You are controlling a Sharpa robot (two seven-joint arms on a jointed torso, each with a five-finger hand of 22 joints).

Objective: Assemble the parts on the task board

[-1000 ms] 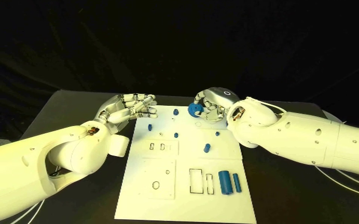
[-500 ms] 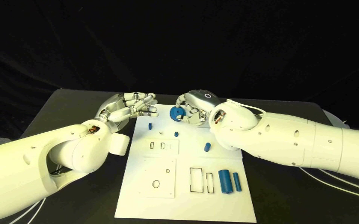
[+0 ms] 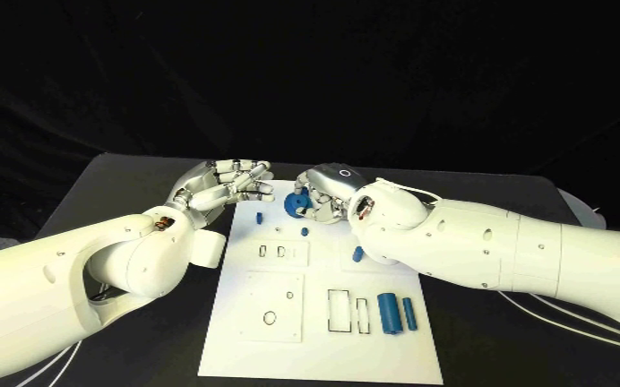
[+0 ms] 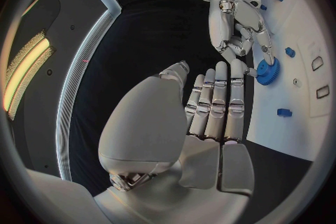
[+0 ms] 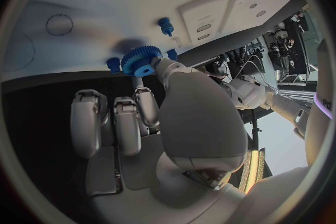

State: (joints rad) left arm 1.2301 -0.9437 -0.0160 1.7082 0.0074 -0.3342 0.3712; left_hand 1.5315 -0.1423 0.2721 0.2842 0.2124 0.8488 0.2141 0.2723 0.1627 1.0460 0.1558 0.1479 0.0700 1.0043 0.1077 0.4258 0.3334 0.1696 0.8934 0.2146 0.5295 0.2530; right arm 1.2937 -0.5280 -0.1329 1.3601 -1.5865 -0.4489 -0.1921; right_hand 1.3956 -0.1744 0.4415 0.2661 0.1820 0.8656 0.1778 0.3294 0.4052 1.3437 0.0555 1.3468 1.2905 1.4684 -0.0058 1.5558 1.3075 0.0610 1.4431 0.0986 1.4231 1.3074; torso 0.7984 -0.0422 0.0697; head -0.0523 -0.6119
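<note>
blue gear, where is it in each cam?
Head view: blue gear in the right robot hand, over the task board's far edge.
Left wrist view: gear at the right hand's fingertips, beside the board.
Right wrist view: gear at the fingertips.
Shared landmark: the white board.

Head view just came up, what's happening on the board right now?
The right hand holds a small blue gear in its fingertips above the far end of the white task board, near some blue pegs standing in it. The left hand holds nothing and sits at the board's far left corner. Two blue cylinders lie side by side near the board's right edge.
</note>
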